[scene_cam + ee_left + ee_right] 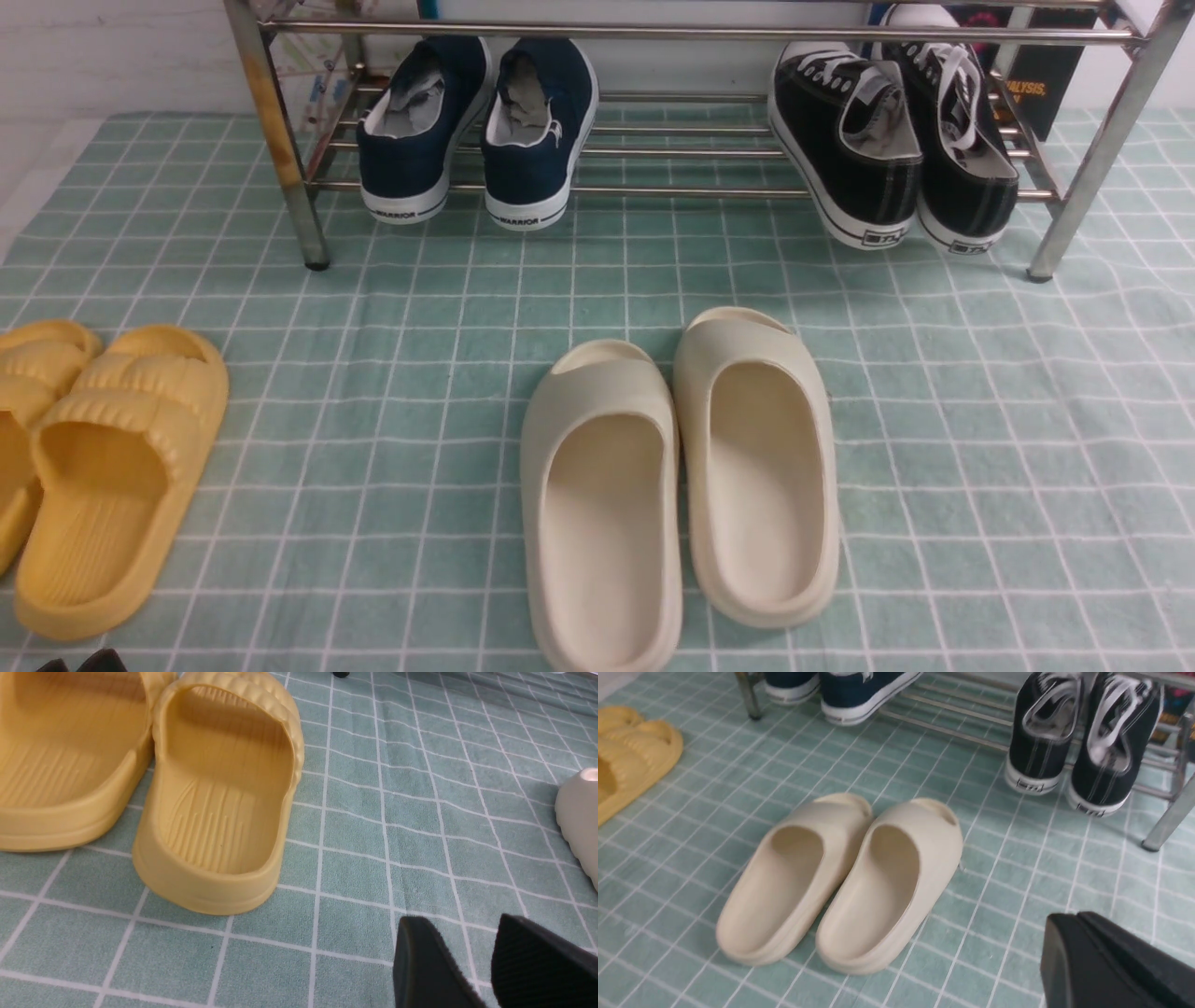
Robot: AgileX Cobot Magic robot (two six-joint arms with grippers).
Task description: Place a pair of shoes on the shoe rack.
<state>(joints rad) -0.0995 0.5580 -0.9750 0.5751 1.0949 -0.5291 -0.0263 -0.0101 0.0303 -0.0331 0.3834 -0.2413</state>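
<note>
The pair of shoes, two black canvas sneakers (845,149) (962,159) with white laces, rests on the lower tubes at the right end of the chrome shoe rack (653,33), heels toward me and the left one tilted. The right wrist view shows the same shoes (1038,742) (1111,751) on the rack (952,730). My right gripper (1073,917) is shut with nothing in it, high over the cloth, well in front of the shoes. Above the cloth beside the yellow slides, my left gripper (460,921) is open and empty. Its tips (84,663) just show at the front view's bottom left.
Navy WARRIOR sneakers (476,131) sit on the rack's left part. A pair of cream slides (681,476) lies mid-cloth and a pair of yellow slides (103,467) at the left. A green checked cloth (980,420) covers the floor. The rack legs (1074,233) stand at both ends.
</note>
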